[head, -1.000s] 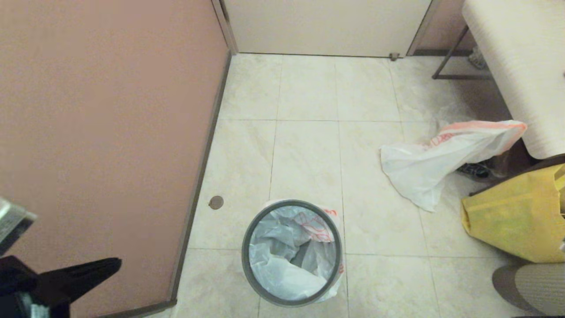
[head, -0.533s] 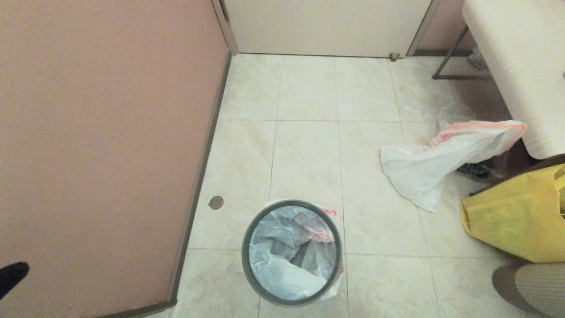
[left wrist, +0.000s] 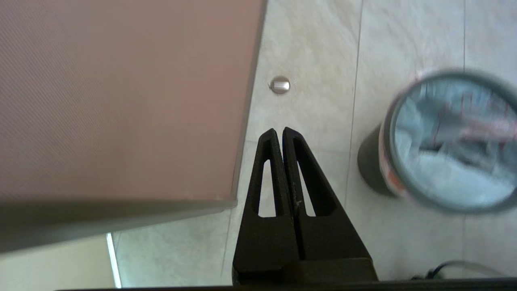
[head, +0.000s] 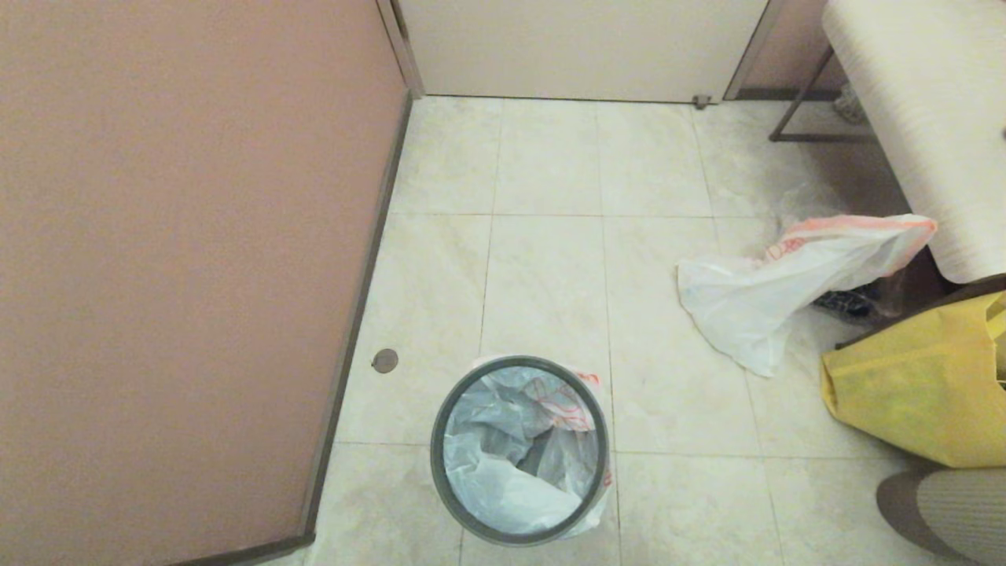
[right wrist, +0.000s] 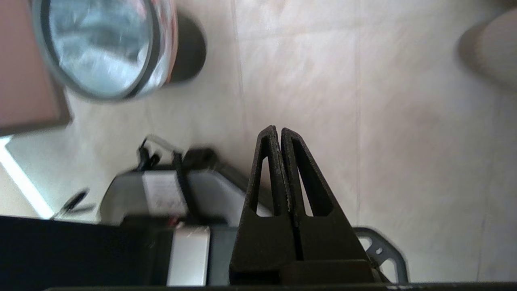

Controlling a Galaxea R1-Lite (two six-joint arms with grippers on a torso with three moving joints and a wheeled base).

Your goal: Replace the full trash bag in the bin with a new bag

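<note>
The bin is standing on the tiled floor near the pink wall, lined with a translucent white bag whose red print is showing but staying unreadable. A like bag with an orange-pink band is lying limp near the yellow bag. The left tool and right tool are both staying clenched, grasping nothing
</note>
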